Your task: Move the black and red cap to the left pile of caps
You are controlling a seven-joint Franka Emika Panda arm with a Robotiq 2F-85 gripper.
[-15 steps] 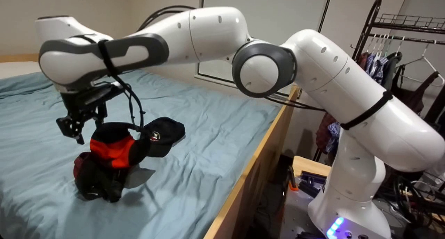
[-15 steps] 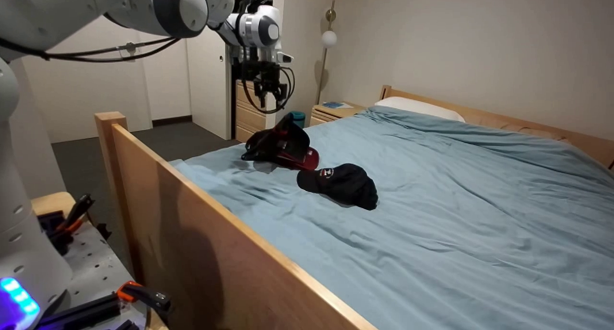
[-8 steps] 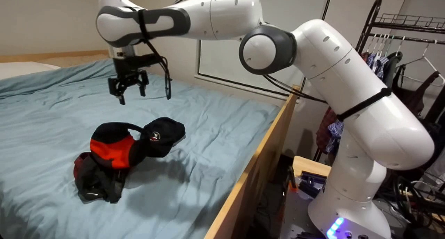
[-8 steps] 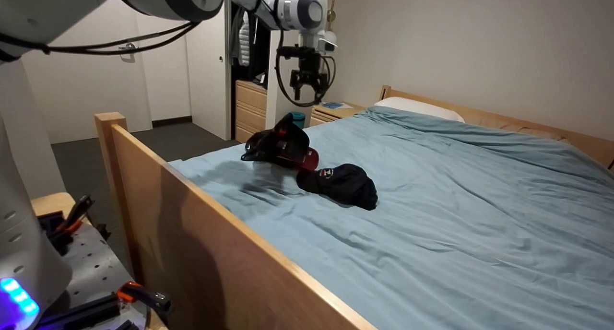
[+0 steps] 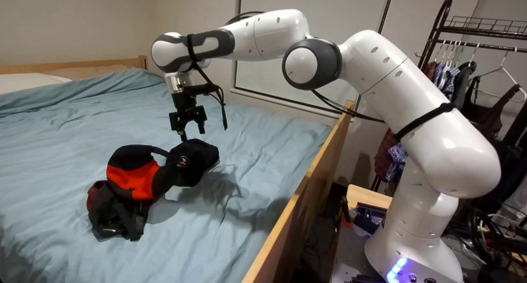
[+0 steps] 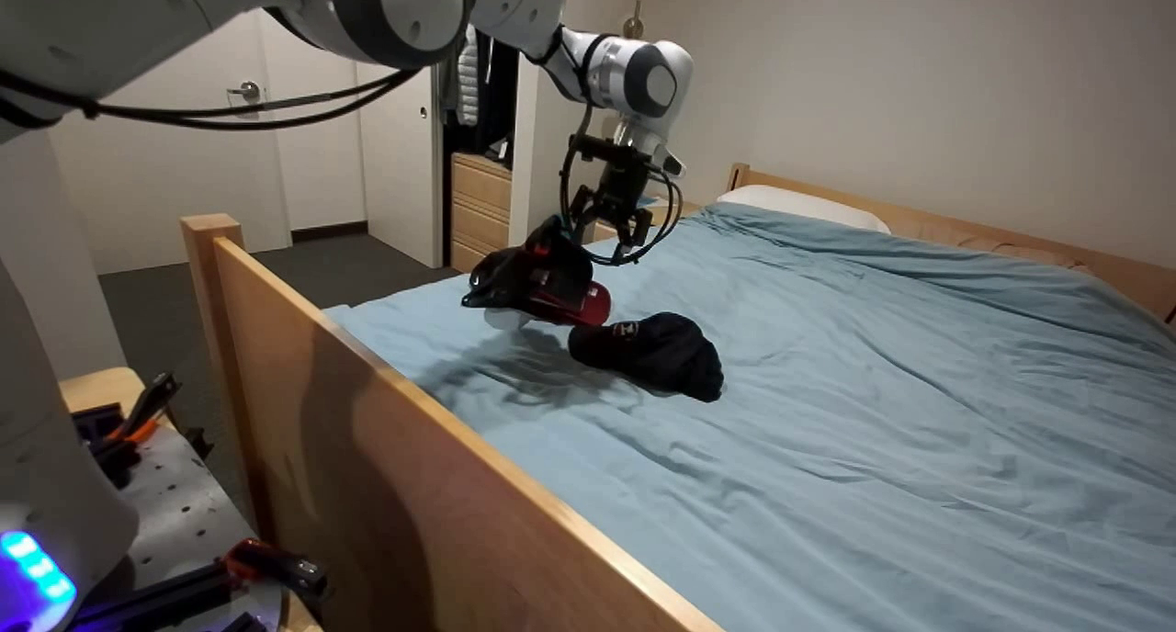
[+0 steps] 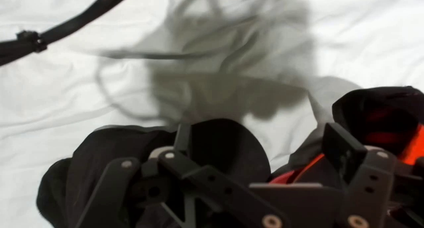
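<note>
The black and red cap [image 5: 131, 180] lies on top of the left pile of caps [image 5: 119, 217], its bright red crown facing an exterior view. In an exterior view, the pile [image 6: 501, 278] shows as a dark heap with a maroon brim, and the cap's red is mostly hidden. My gripper [image 5: 192, 133] is open and empty, above the bed near the plain black cap [image 5: 195, 159]. It also shows above the caps in an exterior view [image 6: 606, 232]. In the wrist view, the fingers [image 7: 263, 145] are wide apart, with the black cap's brim [image 7: 228, 145] between and red cloth [image 7: 414, 148] at the right.
The caps rest on a wrinkled blue bedsheet [image 5: 247, 151]. The wooden bed board [image 5: 304, 188] stands between the bed and the robot base. The black cap touches or overlaps the pile's edge in view. A black cable [image 7: 73, 26] hangs beside the gripper.
My open gripper has risen from beside the pile, moved across toward the plain black cap and come down some in the last half second. The caps have not visibly moved.
</note>
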